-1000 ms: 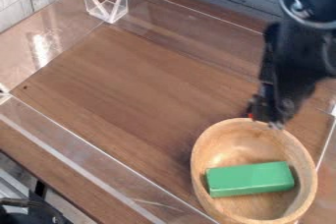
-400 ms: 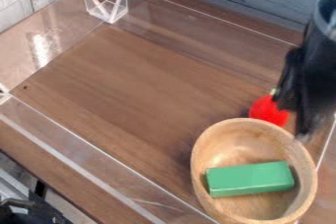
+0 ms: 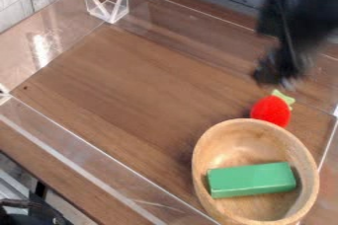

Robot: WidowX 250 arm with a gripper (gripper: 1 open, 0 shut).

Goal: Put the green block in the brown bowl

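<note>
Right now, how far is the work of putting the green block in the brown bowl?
The work looks done: the green block lies inside the brown bowl. The hand appears blurred above the red strawberry-like toy, behind the bowl, and nothing can be seen held in it. Nothing of the task seems left.

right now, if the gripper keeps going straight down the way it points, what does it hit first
Probably the red strawberry-like toy or the wood just beside it, above the bowl in view; the blurred gripper makes depth unclear.
</note>
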